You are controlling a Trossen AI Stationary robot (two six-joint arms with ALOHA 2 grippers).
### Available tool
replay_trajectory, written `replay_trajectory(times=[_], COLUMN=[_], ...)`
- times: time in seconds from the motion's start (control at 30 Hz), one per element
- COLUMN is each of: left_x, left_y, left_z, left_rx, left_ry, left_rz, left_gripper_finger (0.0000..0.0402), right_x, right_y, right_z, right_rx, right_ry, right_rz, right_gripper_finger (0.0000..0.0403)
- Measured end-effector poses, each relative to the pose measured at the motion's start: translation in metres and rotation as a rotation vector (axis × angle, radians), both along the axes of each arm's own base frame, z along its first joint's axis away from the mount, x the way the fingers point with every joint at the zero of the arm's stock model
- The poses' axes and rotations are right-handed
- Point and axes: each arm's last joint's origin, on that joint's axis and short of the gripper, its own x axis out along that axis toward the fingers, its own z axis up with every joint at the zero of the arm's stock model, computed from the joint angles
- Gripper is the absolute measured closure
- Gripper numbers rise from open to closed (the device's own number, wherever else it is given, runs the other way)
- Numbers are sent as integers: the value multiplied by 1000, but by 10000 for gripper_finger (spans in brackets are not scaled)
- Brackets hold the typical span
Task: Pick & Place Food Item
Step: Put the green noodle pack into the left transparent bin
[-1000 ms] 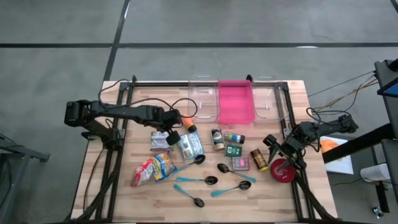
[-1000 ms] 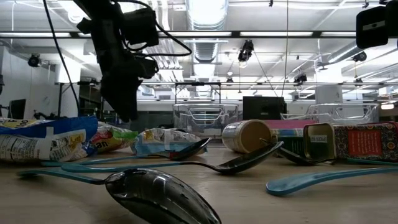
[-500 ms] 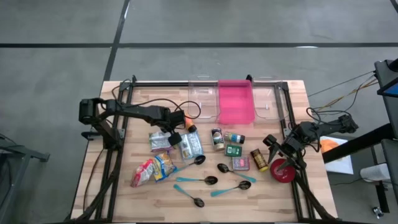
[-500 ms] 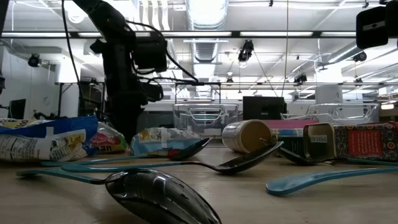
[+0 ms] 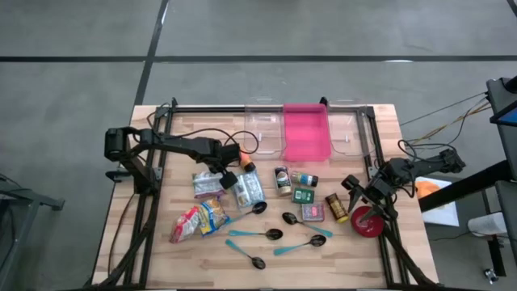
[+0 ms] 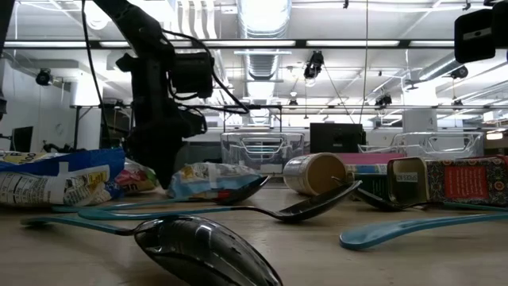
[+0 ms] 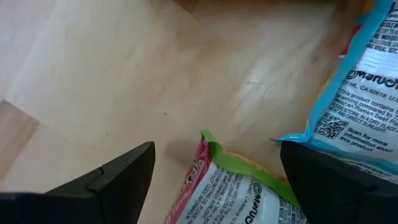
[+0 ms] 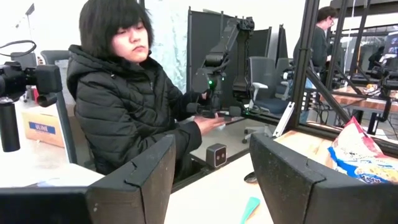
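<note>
The left gripper (image 7: 211, 180) has dropped over the last second, fingers spread wide and holding nothing, to straddle the red-and-green crinkly snack packet (image 7: 227, 186) lying on the wooden worktop (image 7: 124, 74), so closing looks next.

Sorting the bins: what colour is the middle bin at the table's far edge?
Bright pink bin, clearest in the high view.

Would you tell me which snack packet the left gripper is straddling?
The red-and-green packet, between the open left gripper; the blue packet lies beside it.
</note>
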Motion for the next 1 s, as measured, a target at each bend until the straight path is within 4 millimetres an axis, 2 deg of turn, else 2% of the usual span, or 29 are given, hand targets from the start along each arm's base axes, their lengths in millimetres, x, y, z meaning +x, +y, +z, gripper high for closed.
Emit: replay_trajectory(times=[0.17,0.3,1.0], left_x=[-2,-3,-2], left_y=[-1,-2,-1], left_z=[0,0,0], left_rx=[-18,-26,-20], left_ry=[24,32,21], left_rz=[17,18,37], left_gripper_finger=[65,102,384], right_x=[0,0,0], right_y=[0,0,0], right_z=[0,0,0], right_rx=[0,0,-1], right_ry=[0,0,-1], right_rz=[0,-1,0], right_gripper_finger=[197,197,197])
